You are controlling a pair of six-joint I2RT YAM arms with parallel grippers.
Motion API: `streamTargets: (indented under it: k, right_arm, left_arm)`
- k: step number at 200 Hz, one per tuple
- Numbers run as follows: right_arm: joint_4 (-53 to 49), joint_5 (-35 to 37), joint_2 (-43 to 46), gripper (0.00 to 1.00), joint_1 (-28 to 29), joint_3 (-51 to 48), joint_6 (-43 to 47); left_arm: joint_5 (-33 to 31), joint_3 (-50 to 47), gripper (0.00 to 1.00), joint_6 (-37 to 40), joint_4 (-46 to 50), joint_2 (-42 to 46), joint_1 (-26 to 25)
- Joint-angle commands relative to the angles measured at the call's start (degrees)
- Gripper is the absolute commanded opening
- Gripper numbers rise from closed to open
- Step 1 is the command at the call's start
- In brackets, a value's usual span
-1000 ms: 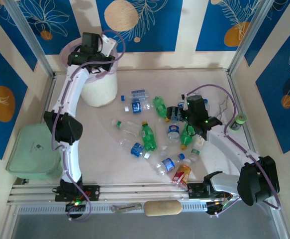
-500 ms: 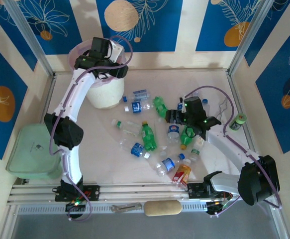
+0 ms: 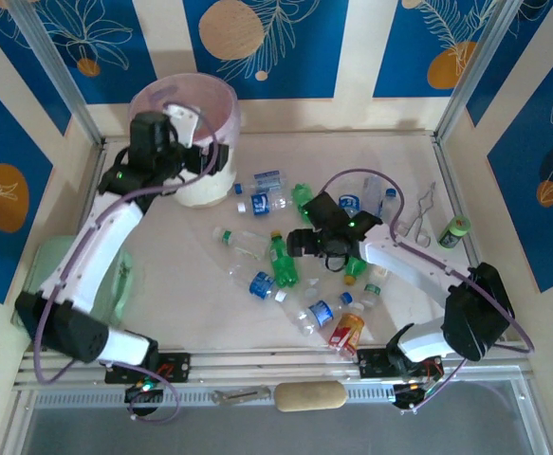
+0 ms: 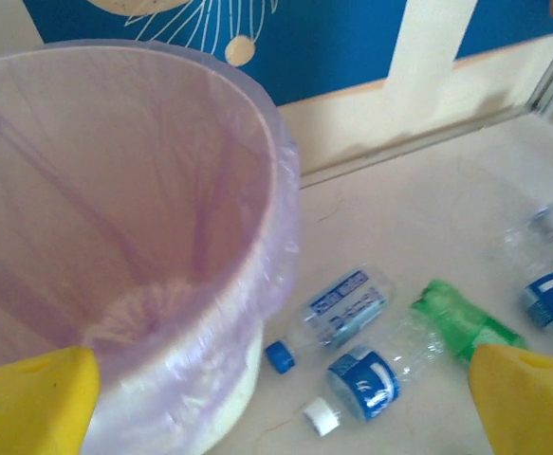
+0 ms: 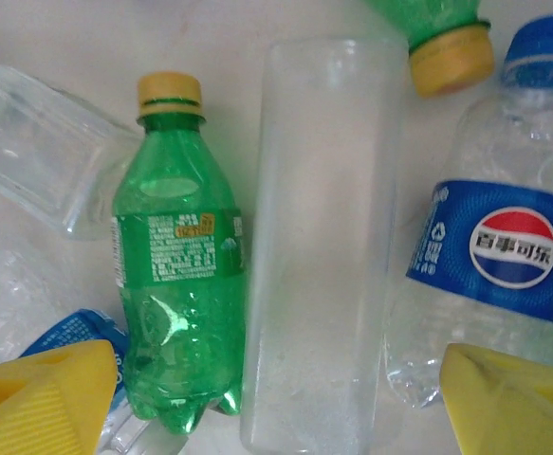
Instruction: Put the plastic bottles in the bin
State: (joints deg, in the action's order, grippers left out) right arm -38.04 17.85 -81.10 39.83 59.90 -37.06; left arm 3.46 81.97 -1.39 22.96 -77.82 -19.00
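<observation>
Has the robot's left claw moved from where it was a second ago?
Yes. The left gripper was above the mouth of the bin. It has pulled back toward the table's near edge and is now outside the bin's front wall, open.

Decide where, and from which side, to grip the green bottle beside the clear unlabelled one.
On the green bottle, probably the tapered shoulder, from above, across its width. It lies flat; the clear bottle crowds its body, leaving finger room only near the cap.
</observation>
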Motion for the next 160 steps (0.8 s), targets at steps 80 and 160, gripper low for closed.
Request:
streamTargets:
  k: [80,160]
  right_arm:
    - [-2.46,6.37,-18.73,0.81,0.51,10.43,-3.64]
    - [0.10,8.92,-24.36,0.73,-0.44,11.69,-3.46]
  left_arm:
    - [-1.62,-35.78,1.00,-20.40,-8.58,25.12,-0.05]
    - [1.72,-38.09,1.00,-26.30,-11.80,17.30,0.02]
